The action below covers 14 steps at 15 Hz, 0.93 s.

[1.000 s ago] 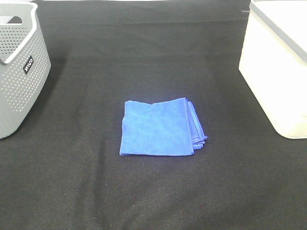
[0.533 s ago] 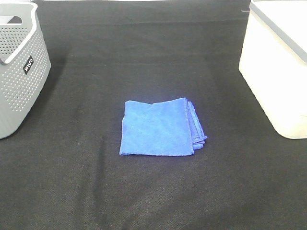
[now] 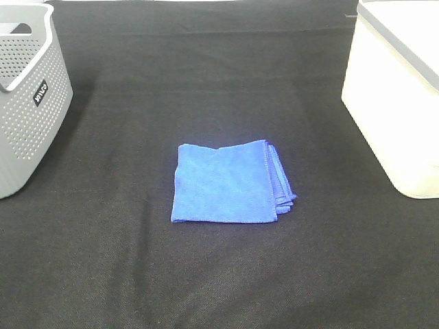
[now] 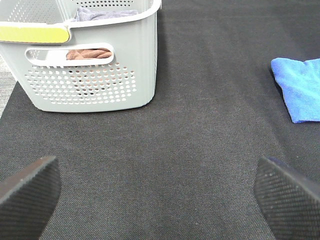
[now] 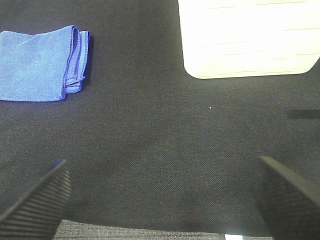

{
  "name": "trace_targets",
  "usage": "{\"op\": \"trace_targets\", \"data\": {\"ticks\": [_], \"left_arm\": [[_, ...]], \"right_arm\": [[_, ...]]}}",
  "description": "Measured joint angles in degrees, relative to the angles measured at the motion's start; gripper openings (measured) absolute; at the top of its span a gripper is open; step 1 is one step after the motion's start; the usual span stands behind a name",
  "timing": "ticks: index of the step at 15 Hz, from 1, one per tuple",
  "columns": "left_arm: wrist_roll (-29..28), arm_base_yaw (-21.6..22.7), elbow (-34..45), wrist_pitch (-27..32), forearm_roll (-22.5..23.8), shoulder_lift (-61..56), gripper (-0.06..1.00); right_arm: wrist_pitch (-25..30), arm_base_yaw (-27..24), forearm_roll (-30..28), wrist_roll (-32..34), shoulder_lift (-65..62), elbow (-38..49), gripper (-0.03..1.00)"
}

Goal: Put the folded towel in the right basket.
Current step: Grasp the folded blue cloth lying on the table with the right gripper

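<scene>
The black bench (image 3: 219,288) carries the folded blue towel (image 3: 230,184) centrally, within reach for the white right basket (image 3: 398,103); left pincer (image 4: 159,192) and right pincer (image 5: 160,195) gape, released and empty

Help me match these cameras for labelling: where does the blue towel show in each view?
Exterior high: blue towel at centre, between grey basket and white basket.
Left wrist: towel cut off at the frame edge, across from the grey basket.
Right wrist: towel cut off at the frame edge, layered side towards the white basket.
Shared: black mat under it everywhere.
</scene>
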Motion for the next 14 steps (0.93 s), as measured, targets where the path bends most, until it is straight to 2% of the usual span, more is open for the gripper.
{"op": "trace_targets", "data": {"ticks": [14], "left_arm": [[0.0, 0.0, 0.0, 0.0, 0.0, 0.0, 0.97]], "right_arm": [[0.0, 0.0, 0.0, 0.0, 0.0, 0.0, 0.95]]}}
